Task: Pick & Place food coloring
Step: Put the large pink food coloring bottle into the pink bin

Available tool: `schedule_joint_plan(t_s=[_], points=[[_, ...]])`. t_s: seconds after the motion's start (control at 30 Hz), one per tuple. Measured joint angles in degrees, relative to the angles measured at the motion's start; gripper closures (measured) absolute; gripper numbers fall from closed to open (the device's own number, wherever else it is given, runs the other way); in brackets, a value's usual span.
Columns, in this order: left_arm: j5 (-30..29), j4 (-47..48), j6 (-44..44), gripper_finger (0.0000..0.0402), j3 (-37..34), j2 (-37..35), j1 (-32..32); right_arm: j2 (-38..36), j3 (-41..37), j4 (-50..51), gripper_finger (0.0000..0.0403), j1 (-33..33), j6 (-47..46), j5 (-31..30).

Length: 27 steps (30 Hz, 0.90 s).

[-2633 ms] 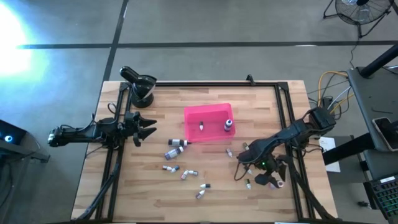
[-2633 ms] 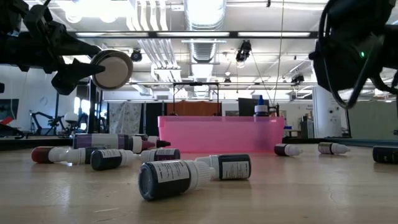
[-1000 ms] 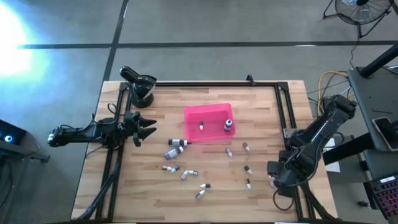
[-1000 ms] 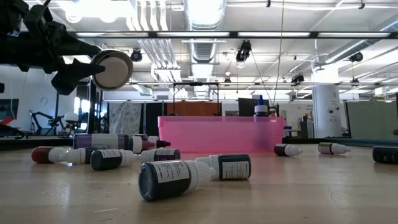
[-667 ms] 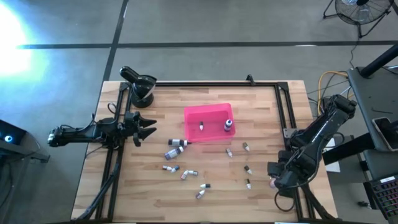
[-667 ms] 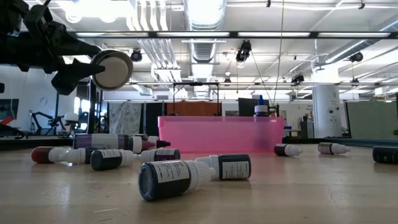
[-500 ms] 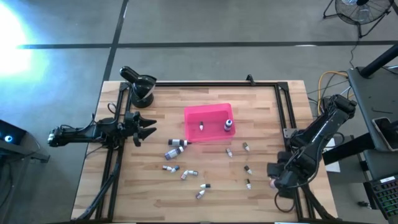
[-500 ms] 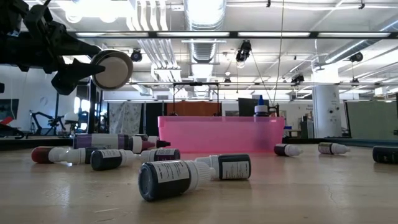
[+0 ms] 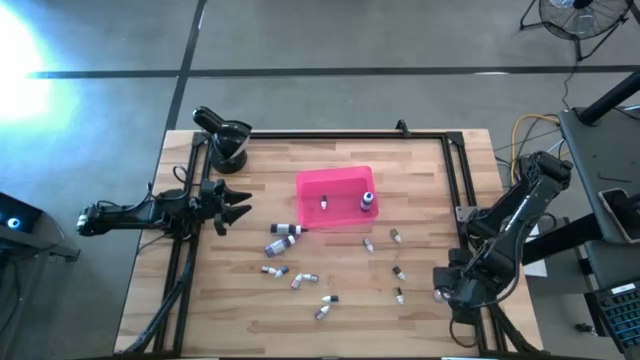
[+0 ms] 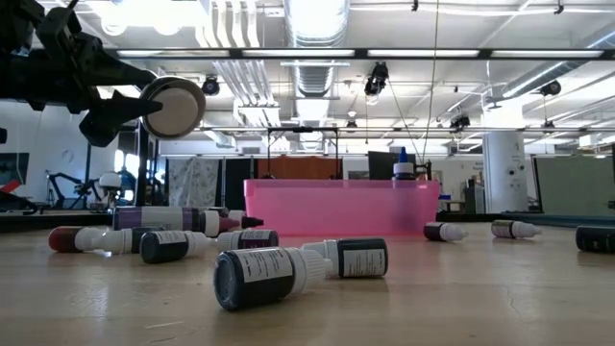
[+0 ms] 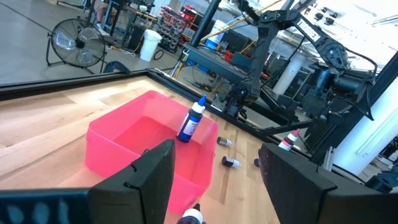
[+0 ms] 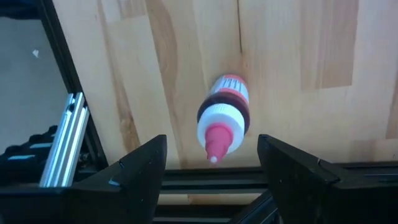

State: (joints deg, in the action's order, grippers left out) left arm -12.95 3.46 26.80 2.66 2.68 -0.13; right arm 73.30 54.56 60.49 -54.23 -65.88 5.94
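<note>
One red-capped bottle (image 12: 222, 121) between right gripper's (image 12: 211, 163) spread jaws, base hidden

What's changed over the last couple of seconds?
The right gripper turned to point down and rose a little near the table's right edge, where it hangs open above a red-tipped bottle. It grasped nothing. The left gripper, the pink tray and the scattered bottles stayed put.

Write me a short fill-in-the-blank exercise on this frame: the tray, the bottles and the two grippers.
1. The tray is ____ in colour.
2. The blue-capped bottle in the tray stands ____.
3. The right gripper hangs over a bottle with a ____ tip.
4. The left gripper, beside the table's left edge, holds ____.

Missing words: pink; upright; pink; nothing
</note>
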Motion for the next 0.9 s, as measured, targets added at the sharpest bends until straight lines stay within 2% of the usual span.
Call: schedule_joint_plan(t_s=[0.23, 0.63, 0.9], points=[[0.0, 0.0, -0.01, 0.0193, 0.0, -0.02, 0.01, 0.0, -0.63, -0.06, 0.0156, -0.27, -0.2, -3.48], [0.0, 0.0, 0.01, 0.0193, 0.0, 0.0, 0.01, 2.11, -2.64, -3.72, 0.0158, -0.69, -0.16, -3.13], [0.0, 0.0, 0.01, 0.0193, 0.0, -0.02, 0.01, 4.54, -2.56, -3.75, 0.0185, -0.69, -2.49, 0.23]])
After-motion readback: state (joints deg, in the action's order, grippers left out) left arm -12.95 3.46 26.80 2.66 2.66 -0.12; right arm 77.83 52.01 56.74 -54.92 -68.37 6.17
